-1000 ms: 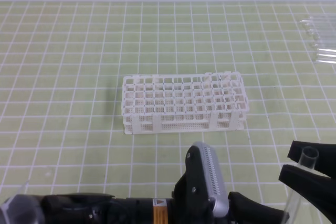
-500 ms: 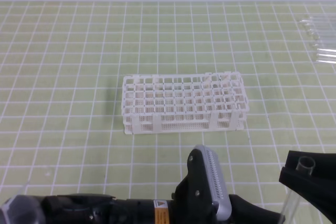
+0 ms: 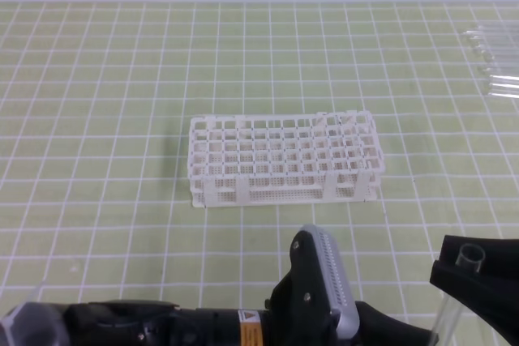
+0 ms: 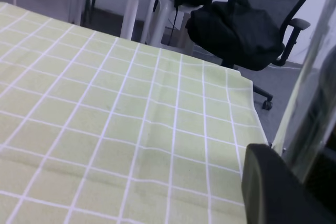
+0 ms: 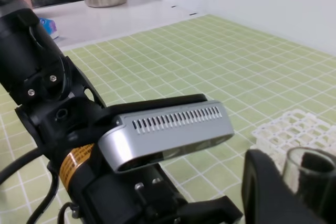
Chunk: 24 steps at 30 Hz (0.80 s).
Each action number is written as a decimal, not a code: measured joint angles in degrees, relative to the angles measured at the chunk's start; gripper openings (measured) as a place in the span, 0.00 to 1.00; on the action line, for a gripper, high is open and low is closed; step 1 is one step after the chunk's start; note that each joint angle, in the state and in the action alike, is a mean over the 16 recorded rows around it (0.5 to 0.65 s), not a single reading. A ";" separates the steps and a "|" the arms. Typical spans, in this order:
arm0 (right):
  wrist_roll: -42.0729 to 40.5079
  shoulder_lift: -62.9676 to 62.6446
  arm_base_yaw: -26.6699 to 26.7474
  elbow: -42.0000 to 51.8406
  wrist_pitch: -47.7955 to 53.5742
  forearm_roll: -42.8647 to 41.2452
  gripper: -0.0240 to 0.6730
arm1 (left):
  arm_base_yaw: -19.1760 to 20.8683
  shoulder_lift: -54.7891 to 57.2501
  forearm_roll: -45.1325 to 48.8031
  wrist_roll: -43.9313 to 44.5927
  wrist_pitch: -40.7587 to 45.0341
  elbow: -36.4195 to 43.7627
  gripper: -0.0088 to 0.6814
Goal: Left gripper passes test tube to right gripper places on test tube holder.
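The test tube point(image 3: 448, 316) is a clear glass tube held off the table at the lower right, open rim up. My left gripper point(image 3: 428, 335) reaches in from the bottom edge and is shut on the tube's lower part. In the left wrist view the test tube point(image 4: 315, 93) runs beside a black finger point(image 4: 273, 187). My right gripper point(image 3: 446, 257) brackets the rim from the right; how tightly its fingers bear on the glass is unclear. The right wrist view shows the tube's rim point(image 5: 310, 169) next to one finger point(image 5: 262, 192). The white test tube holder point(image 3: 284, 160) stands mid-table, apart from both.
A bunch of loose clear tubes point(image 3: 496, 54) lies at the far right edge. The left arm's silver-grey block point(image 3: 326, 277) sits just in front of the holder. A green checked mat point(image 3: 97, 119) covers the table. Beyond the table's edge stands a black office chair point(image 4: 236, 30).
Both grippers and the tube have sunk a little toward the bottom of the exterior view. The tube's rim has moved slightly lower with the right gripper's fingers.
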 joint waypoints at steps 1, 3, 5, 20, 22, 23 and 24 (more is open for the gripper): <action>-0.01 0.01 0.00 0.00 0.01 -0.05 0.05 | 0.00 0.00 0.03 -0.26 0.17 0.00 0.03; -0.04 0.02 0.00 0.00 0.02 -0.15 0.05 | -0.01 0.00 0.00 -0.94 0.39 0.00 0.04; -0.07 0.03 0.00 0.00 0.00 -0.24 0.05 | -0.02 0.03 0.31 -1.46 0.48 0.00 0.04; -1.10 0.03 0.00 -0.38 -3.98 0.45 0.05 | 0.05 -6.57 2.65 -3.85 12.04 0.34 0.06; -1.87 0.03 0.00 -0.77 -4.66 1.13 0.05 | 0.06 -9.82 2.74 -4.38 17.47 0.41 0.06; -2.34 0.03 0.00 -1.01 -4.96 1.54 0.05 | 0.06 -11.52 2.77 -4.69 20.44 0.43 0.06; -2.84 0.03 0.00 -1.28 -5.23 1.99 0.05 | 0.06 -13.34 2.77 -5.01 23.58 0.44 0.05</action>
